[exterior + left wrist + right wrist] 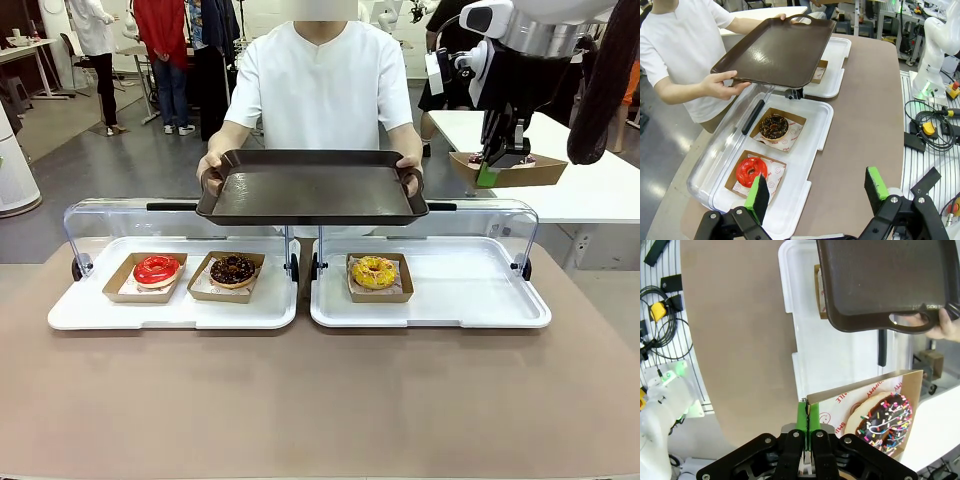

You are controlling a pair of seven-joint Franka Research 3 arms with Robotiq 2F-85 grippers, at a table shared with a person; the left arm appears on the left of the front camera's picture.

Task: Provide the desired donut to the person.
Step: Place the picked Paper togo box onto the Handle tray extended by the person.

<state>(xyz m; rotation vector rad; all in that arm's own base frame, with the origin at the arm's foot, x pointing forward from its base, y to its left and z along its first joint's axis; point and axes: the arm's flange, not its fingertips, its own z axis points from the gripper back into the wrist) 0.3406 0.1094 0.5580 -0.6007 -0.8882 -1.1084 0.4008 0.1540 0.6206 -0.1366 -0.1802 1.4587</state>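
Right claw [805, 415] pinches box [865, 389] wall, sprinkled donut [885, 420] aloft; not yet on tray [310, 192] held by person [320, 85]. Left claw [816, 190] wide, empty.

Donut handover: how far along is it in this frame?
Done: the right gripper is shut on the rim of a cardboard box holding a sprinkled chocolate donut, up in the air. In hand: it hangs beside the person's brown tray. Left: that tray is bare, so the box must be set on it and released. The left gripper hangs open.

Right pincer [490, 172] held high, clamped tight; left pincer [816, 189] hovers, spread wide.
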